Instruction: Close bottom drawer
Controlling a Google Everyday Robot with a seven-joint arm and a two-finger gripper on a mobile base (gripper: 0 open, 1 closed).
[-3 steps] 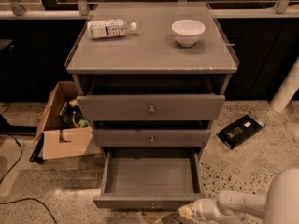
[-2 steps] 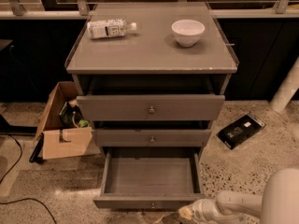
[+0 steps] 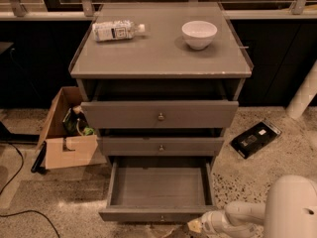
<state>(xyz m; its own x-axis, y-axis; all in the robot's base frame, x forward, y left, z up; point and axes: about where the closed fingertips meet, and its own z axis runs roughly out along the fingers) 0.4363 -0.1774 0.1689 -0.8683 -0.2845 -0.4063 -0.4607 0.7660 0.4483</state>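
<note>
The bottom drawer (image 3: 158,186) of the grey cabinet (image 3: 161,68) is pulled far out and shows an empty grey inside. Its slim front (image 3: 148,214) with a small round knob (image 3: 161,218) faces me near the lower edge of the view. The middle drawer (image 3: 161,146) and the top drawer (image 3: 159,114) stick out a little. My gripper (image 3: 190,228) is at the end of the white arm (image 3: 277,209), low at the bottom right, just in front of the bottom drawer's front, right of the knob.
A plastic bottle (image 3: 116,30) lies on the cabinet top and a white bowl (image 3: 199,33) stands there. An open cardboard box (image 3: 67,130) with items sits on the floor at the left, a black flat object (image 3: 255,139) at the right. A black cable (image 3: 20,202) runs at the lower left.
</note>
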